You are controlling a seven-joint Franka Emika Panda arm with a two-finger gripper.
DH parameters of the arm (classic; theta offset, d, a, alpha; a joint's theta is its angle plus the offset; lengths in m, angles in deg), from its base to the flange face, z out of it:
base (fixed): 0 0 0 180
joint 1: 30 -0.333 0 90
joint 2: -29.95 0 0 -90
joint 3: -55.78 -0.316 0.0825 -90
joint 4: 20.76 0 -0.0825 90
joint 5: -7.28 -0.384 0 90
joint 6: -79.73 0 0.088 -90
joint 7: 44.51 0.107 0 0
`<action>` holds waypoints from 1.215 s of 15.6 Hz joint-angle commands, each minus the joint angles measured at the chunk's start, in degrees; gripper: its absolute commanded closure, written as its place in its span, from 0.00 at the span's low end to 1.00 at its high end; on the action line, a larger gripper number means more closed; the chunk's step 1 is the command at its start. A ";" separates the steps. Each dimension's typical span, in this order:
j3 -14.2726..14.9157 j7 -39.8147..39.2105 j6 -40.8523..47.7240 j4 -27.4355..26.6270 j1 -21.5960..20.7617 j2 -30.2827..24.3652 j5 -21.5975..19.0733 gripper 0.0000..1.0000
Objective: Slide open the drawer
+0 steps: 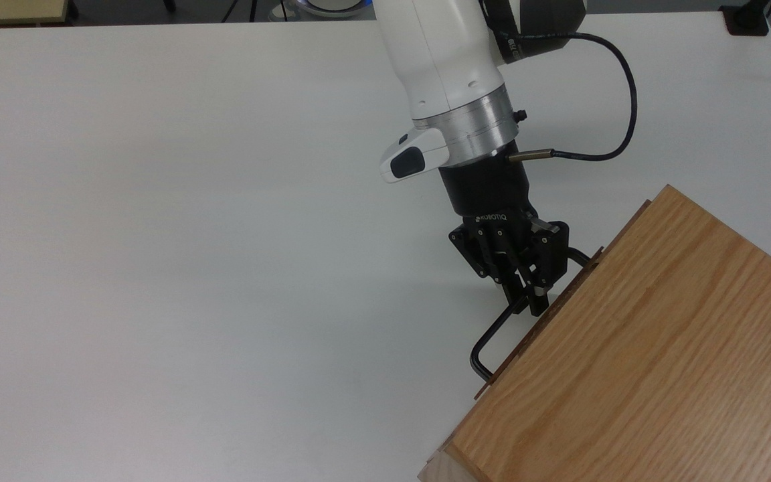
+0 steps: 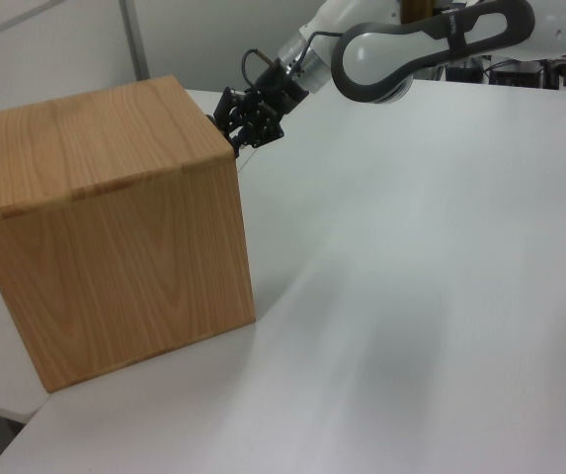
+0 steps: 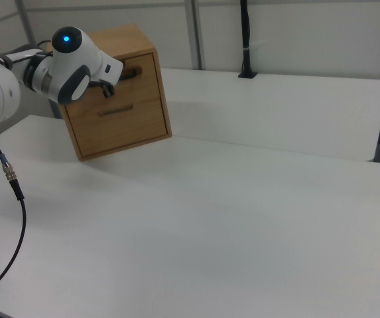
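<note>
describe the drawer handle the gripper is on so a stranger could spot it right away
Find the oak cabinet on the white table. On its upper drawer front runs a thin black U-shaped handle, with the gripper closing on its bar. The lower drawer's handle has nothing gripping it.

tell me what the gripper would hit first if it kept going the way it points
The gripper already sits at the drawer's black handle; pushing on, it would likely meet the drawer front just behind, though depth is unclear.

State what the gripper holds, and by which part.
The gripper is still closing on the drawer's black handle, around its long bar nearer the top view's upper end.
</note>
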 commanded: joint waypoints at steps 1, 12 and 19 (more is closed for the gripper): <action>1.16 1.38 0.00 -0.23 -0.13 -0.55 -0.90 0.81; -1.91 -6.87 6.66 -14.47 6.81 -13.64 -1.25 0.86; -2.27 -8.46 14.85 -15.44 8.40 -16.46 -1.25 0.88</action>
